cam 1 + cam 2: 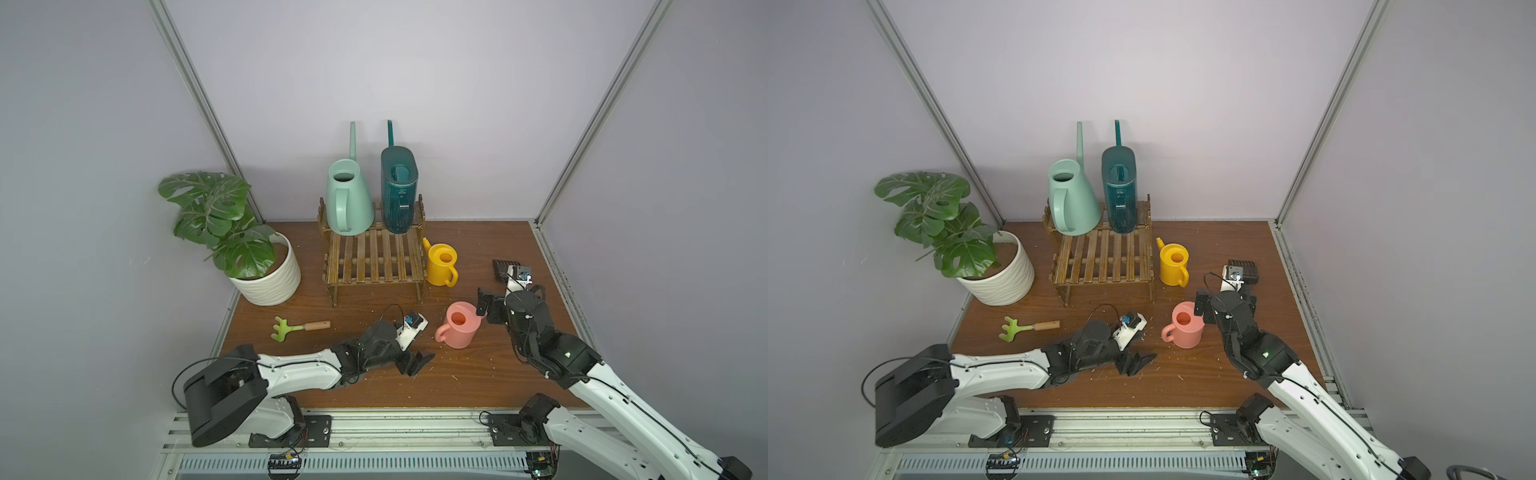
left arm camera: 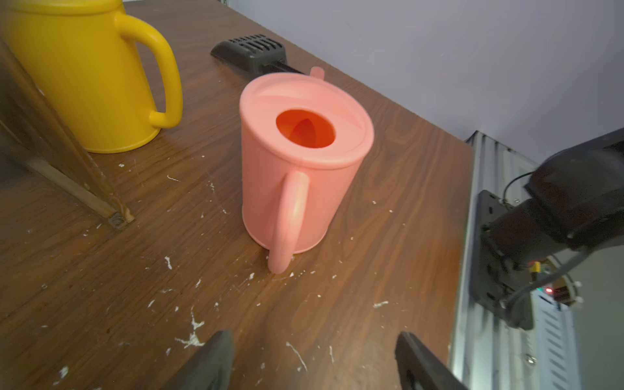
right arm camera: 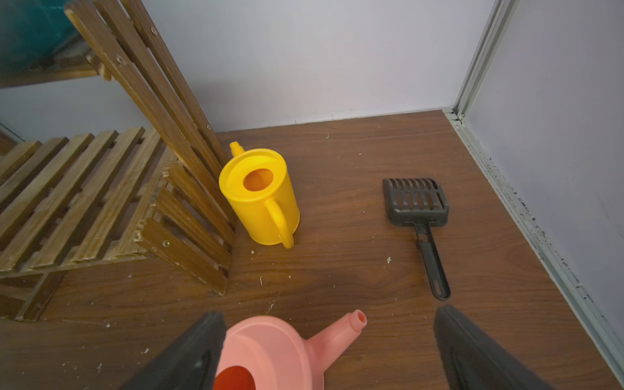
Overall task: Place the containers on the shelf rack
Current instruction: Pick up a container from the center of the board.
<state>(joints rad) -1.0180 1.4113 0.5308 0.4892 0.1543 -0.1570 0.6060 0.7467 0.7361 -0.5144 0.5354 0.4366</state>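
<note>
Hovering at pink can (image 1: 459, 328): right gripper (image 3: 329, 312) spread wide above the spout, not clamping it. Left gripper (image 2: 312, 336) released, empty, near-left of its handle. Pink and yellow can (image 1: 441, 264) on table (image 1: 478, 386), right of shelf rack (image 1: 374, 259). Mint can (image 1: 347, 199) and teal can (image 1: 398, 191) on its far upper tier.

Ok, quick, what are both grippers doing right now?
Left gripper: open, empty.
Right gripper: open, at the pink can, not gripping it.
</note>
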